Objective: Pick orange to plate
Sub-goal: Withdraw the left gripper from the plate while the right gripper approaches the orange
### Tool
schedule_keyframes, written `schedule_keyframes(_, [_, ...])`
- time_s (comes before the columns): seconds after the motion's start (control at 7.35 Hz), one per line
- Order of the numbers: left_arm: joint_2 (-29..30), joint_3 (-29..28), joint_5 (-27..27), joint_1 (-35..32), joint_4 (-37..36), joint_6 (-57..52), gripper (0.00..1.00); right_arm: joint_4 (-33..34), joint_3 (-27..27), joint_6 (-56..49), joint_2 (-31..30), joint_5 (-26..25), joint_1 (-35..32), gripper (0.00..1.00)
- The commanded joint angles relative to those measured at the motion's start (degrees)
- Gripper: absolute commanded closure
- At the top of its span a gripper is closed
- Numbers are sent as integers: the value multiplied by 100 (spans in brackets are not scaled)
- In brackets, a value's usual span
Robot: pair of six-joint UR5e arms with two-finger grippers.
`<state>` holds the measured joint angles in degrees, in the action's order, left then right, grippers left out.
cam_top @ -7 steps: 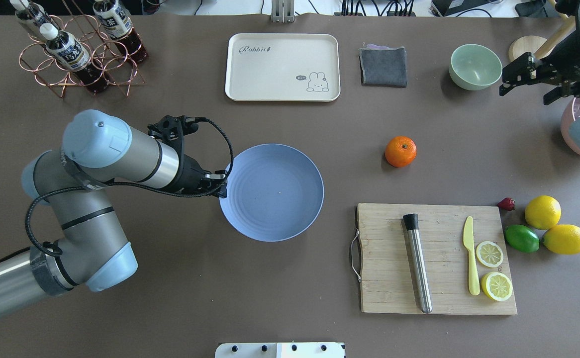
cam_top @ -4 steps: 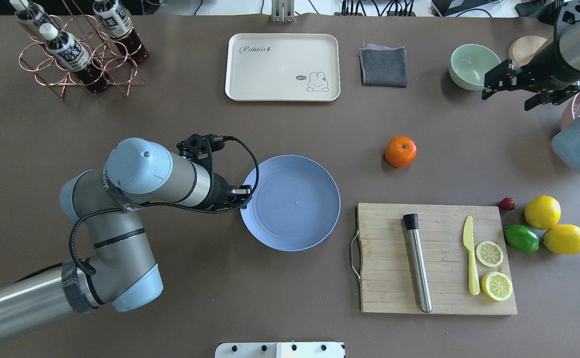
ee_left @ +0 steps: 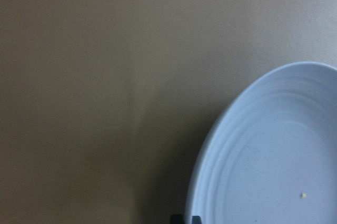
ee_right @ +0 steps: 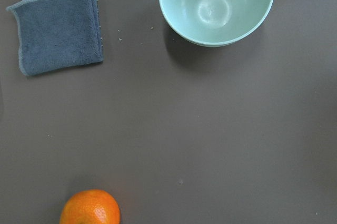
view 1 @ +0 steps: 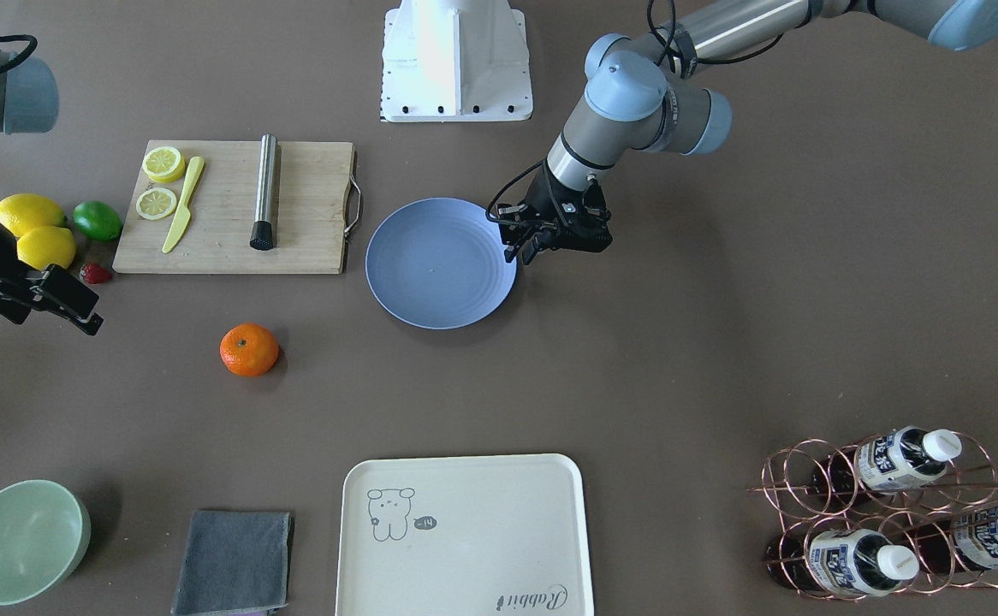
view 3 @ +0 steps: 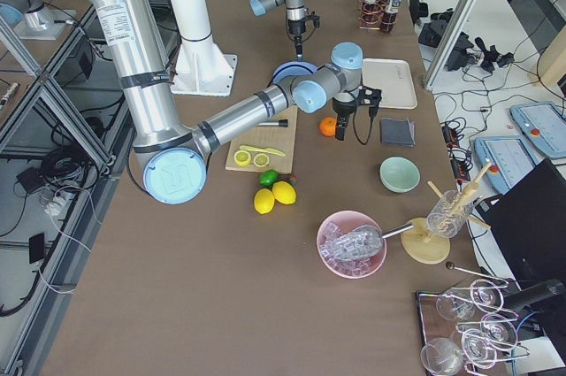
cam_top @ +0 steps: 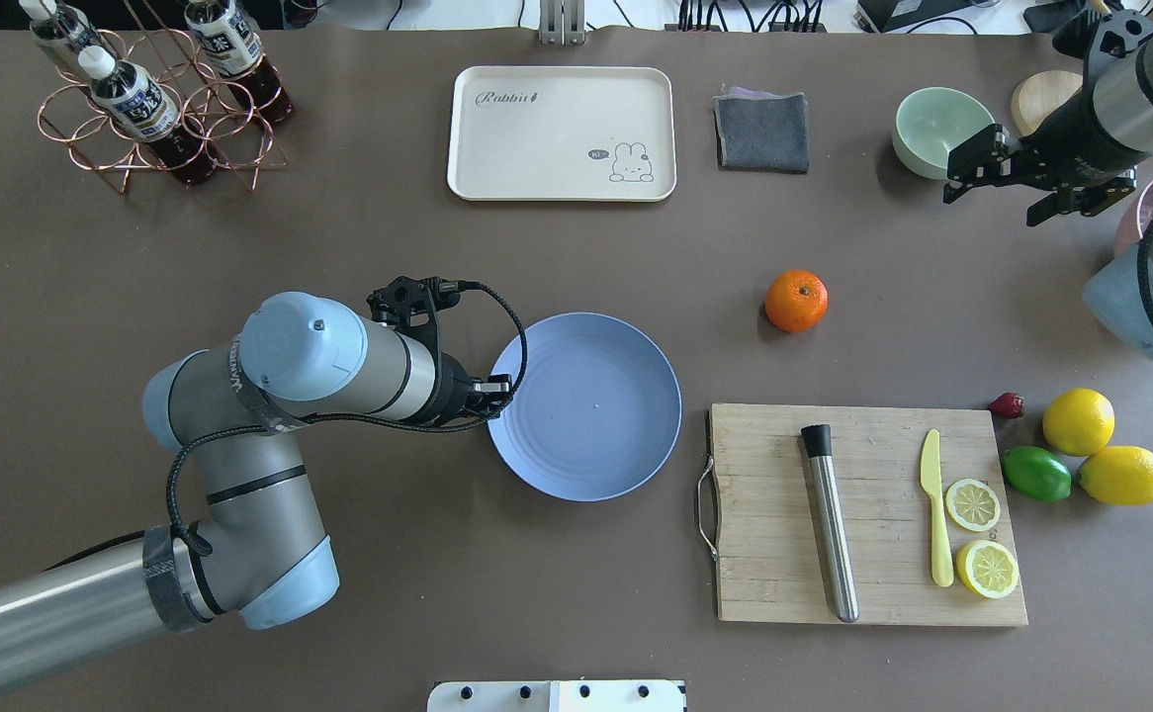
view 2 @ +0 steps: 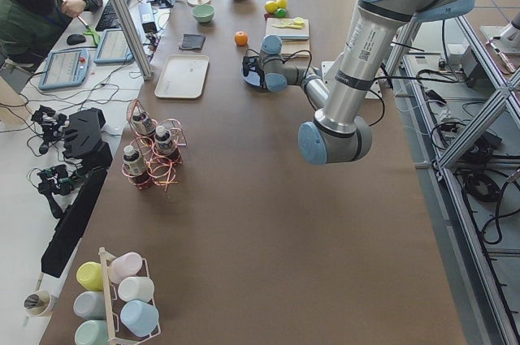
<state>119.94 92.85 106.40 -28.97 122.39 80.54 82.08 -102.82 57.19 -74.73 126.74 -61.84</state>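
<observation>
The orange (cam_top: 796, 301) sits alone on the brown table, also seen in the front view (view 1: 249, 349) and at the bottom edge of the right wrist view (ee_right: 90, 209). The blue-grey plate (cam_top: 596, 435) lies flat left of it, with nothing on it. My left gripper (cam_top: 497, 390) is opening at the plate's left rim (view 1: 512, 257); the left wrist view shows that rim (ee_left: 210, 171) close up. My right gripper (cam_top: 990, 206) hovers open and holding nothing beside the green bowl, well back and right of the orange.
A cutting board (cam_top: 873, 435) with a metal muddler, yellow knife and lemon slices lies right of the plate. Two lemons and a lime (cam_top: 1036, 474) sit beyond it. Green bowl (cam_top: 932, 129), grey cloth (cam_top: 761, 131), cream tray (cam_top: 562, 133) and bottle rack (cam_top: 151, 109) line the far side.
My left gripper has carried the plate to the right and a little toward the robot, and lowered it. My right gripper has moved left, in over the table beside the green bowl.
</observation>
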Motion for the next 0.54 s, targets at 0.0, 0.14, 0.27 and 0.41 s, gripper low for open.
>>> schedule_keyframes(0.0, [-23,49,535,-537,-13,-222,2,-8,-36,169,20,-218,241,0])
schedule_keyframes(0.14, [-110,162,853,-792,-31,-231,2,-8,-45,213,90,-272,365,0])
schedule_keyframes(0.27, [-137,181,1030,-969,-40,-240,2,-8,-36,344,186,-472,636,0])
schedule_keyframes(0.41, [-137,207,1049,-1075,-31,-466,2,-8,-1,354,300,-857,986,0])
